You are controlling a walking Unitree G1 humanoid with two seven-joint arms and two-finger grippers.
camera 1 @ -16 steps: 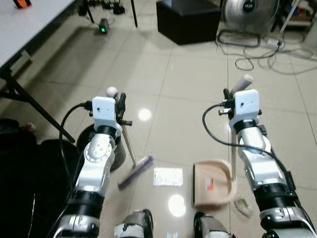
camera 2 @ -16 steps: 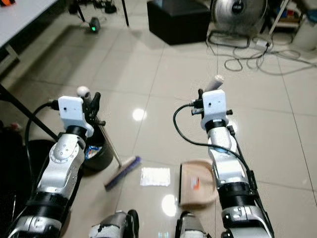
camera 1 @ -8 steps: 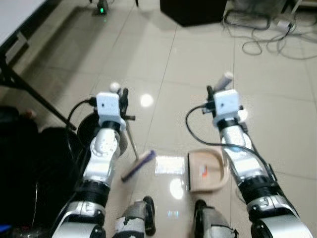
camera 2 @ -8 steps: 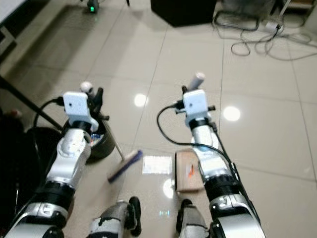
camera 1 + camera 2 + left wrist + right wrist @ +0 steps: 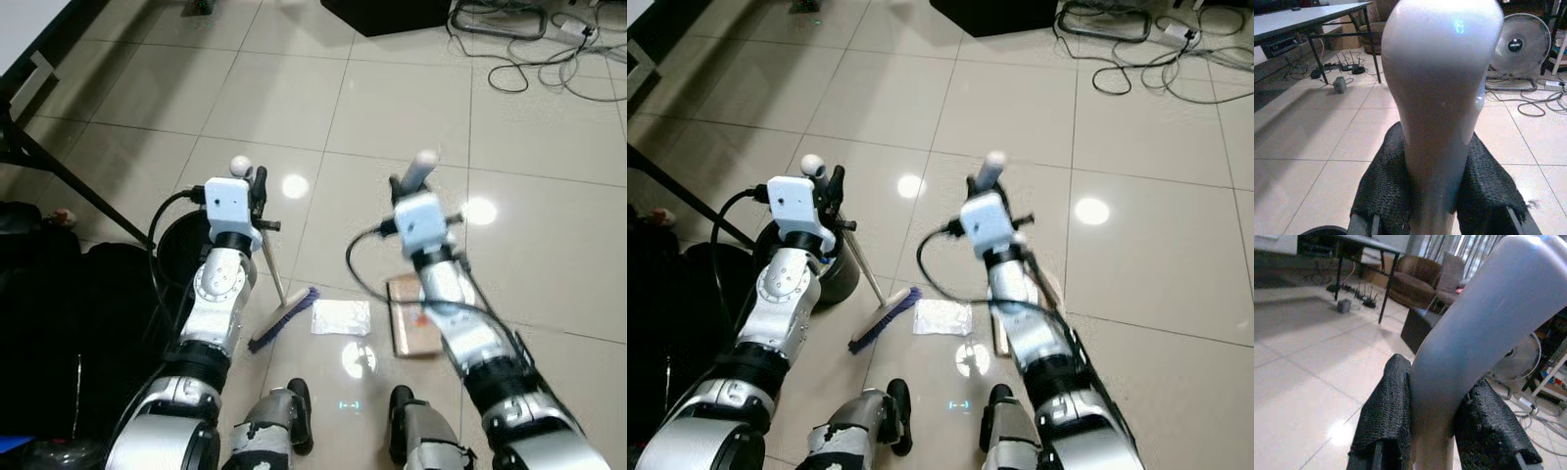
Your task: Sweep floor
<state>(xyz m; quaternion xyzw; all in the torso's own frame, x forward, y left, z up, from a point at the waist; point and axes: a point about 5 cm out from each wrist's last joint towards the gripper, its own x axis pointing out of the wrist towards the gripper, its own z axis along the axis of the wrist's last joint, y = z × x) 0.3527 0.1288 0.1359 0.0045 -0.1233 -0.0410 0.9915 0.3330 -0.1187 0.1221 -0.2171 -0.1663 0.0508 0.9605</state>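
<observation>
Glossy tiles are carrying a wrapper (image 5: 341, 317) at lower centre; left gripper (image 5: 1436, 196) is pinching the broom (image 5: 284, 317) (bristles beside it), right gripper (image 5: 1436, 428) is pinching the dustpan (image 5: 412, 328).

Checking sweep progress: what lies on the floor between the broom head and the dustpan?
In the left eye view, a flat white packet lies on the tiles between the broom head and the dustpan, close to the bristles.

Glossy tile floor (image 5: 392, 127) (mirroring lamps)
</observation>
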